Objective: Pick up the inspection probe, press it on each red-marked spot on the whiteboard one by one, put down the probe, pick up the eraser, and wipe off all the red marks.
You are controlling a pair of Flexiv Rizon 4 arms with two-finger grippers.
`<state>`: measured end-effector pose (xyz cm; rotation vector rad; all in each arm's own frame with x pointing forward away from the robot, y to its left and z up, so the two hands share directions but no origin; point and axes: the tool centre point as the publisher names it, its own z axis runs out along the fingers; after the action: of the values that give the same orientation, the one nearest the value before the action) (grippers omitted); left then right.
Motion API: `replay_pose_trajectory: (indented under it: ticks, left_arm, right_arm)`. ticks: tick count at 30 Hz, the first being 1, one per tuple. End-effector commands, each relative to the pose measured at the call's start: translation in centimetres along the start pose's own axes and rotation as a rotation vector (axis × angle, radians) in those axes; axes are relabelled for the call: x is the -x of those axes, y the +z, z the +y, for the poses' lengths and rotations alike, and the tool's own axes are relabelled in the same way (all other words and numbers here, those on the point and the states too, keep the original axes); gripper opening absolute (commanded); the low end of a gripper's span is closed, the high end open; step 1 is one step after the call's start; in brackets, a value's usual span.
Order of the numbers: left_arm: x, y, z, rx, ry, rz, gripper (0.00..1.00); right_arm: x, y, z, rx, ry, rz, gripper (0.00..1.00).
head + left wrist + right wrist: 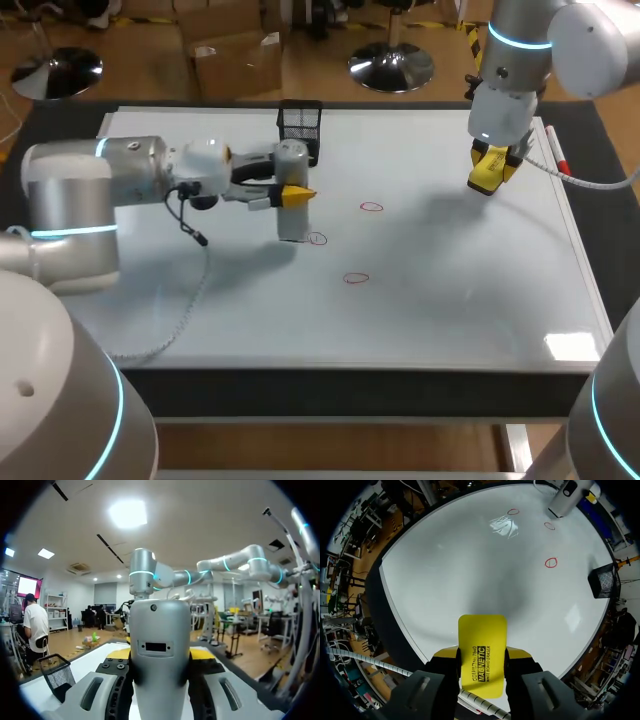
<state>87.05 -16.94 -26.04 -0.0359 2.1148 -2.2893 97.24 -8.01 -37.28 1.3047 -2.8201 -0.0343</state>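
probe [159, 670] lower end cut off, eraser [482, 655] underside hidden

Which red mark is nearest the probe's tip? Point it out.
The middle red mark, just beside the foot of the probe in the left gripper. The rear mark and front mark lie clearly farther off.

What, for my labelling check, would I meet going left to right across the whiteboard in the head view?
inspection probe → red mark beside it → farthest red mark → yellow eraser → marker pen at the board's edge
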Motion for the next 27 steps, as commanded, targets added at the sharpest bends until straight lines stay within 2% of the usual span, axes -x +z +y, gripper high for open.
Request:
replay_pose_trajectory:
  ticks: [1, 9, 27]
  left_arm:
    - [-1.8, -2.8, -1.2, 0.001, 0.0, -0.112, 0.0]
    - [-3.4, -7.5, -1.4, -0.002, -0.003, -0.228, 0.0]
    - [-6.8, -17.0, -2.3, 0.004, 0.013, -0.419, 0.0]
  right_arm:
    - [0.0, -0.1, -0.1, -0.002, -0.002, 0.002, 0.0]
    - [0.0, -0.1, -0.1, -0.002, -0.002, 0.002, 0.0]
    - [0.0, -0.1, -0.1, -0.002, -0.002, 0.002, 0.0]
